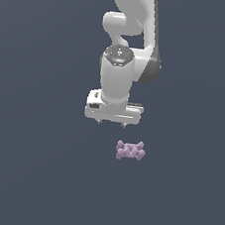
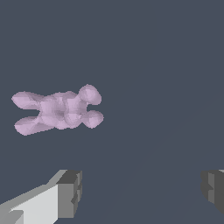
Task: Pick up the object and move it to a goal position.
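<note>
object [image 1: 130,150] – pale pinkish-purple knobbly lump, matte, lower centre of exterior view | gripper [image 1: 111,124] – smooth white, fingers spread, empty, just above-left

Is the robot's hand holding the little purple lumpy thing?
No, nothing is held. The hand is open and empty, and the purple lumpy thing lies apart from it, not between its fingers.

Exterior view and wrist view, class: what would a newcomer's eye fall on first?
The big white arm hanging down mid-frame, its end effector open above the bare grey floor. Then the small pinkish-purple knobbly object, lying just below it and toward the exterior view's right, not between the fingertips.
</note>
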`<state>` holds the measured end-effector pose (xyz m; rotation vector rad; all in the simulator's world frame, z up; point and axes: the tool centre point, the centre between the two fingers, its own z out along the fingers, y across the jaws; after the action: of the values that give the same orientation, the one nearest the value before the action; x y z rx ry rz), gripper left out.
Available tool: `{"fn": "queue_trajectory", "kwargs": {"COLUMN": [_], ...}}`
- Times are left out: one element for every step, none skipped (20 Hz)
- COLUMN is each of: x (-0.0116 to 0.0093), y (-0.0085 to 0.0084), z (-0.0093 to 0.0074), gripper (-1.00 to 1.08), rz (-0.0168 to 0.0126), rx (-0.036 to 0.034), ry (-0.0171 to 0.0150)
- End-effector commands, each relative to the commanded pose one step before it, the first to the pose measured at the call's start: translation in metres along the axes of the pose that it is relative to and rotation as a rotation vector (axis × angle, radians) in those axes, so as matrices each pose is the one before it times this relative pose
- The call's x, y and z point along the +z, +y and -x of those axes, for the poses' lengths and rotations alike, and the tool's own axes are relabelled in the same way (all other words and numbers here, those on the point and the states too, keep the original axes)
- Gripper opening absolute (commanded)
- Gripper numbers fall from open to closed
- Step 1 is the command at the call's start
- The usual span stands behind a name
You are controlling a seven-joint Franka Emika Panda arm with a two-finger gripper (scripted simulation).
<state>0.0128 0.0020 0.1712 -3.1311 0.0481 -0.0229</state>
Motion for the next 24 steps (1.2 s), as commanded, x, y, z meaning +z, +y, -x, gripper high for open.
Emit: {"fn": "queue_trajectory", "kwargs": {"x": [0.0, 0.00018, 0.00052, 0.00083, 0.00114, 0.00144, 0.00163, 0.00146, 0.00112, 0.00077, 0.00043, 0.00016, -0.00002, -0.00005, -0.00017, -0.00009, -0.00001, 0.00008, 0.00015, 0.00022, 0.00028, 0.00032, 0.00033, 0.00033], "y": [0.00001, -0.00041, -0.00106, -0.00171, -0.00238, -0.00301, -0.00344, -0.00311, -0.00242, -0.00167, -0.00096, -0.00037, 0.00007, -0.00012, 0.00056, 0.00024, 0.00009, -0.0001, -0.00021, -0.00035, -0.00046, -0.00051, -0.00054, -0.00054], "z": [0.0, 0.00003, 0.00009, 0.00015, 0.00021, 0.00028, 0.00033, 0.00032, 0.00027, 0.00023, 0.00017, 0.00011, 0.00005, -0.00002, -0.00004, -0.00012, -0.00017, -0.00022, -0.00028, -0.00033, -0.00037, -0.00041, -0.00046, -0.0005], "gripper": [1.0, 1.0, 1.0, 1.0, 1.0, 1.0, 1.0, 1.0, 1.0, 1.0, 1.0, 1.0, 1.0, 1.0, 1.0, 1.0, 1.0, 1.0, 1.0, 1.0, 1.0, 1.0, 1.0, 1.0], "rz": [0.0, 0.00017, 0.00044, 0.00071, 0.00098, 0.00126, 0.00145, 0.00134, 0.00107, 0.00078, 0.00049, 0.00022, 0.00004, 0.0, -0.00023, -0.00018, -0.00017, -0.00016, -0.00015, -0.00015, -0.00015, -0.00016, -0.00019, -0.00023], "rx": [0.0, -0.00118, -0.00326, -0.00531, -0.00754, -0.00994, -0.01206, -0.01187, -0.01031, -0.00837, -0.00599, -0.00344, -0.0012, 0.0, 0.00247, 0.00338, 0.00447, 0.00548, 0.00662, 0.00772, 0.00884, 0.01, 0.01117, 0.0125], "ry": [0.0, -0.00013, -0.0004, -0.00063, -0.00087, -0.0011, -0.00126, -0.00113, -0.00088, -0.00061, -0.00034, -0.00013, 0.00001, 0.0, 0.00018, 0.00008, 0.00002, -0.00004, -0.0001, -0.00015, -0.00019, -0.00022, -0.00022, -0.00022]}}
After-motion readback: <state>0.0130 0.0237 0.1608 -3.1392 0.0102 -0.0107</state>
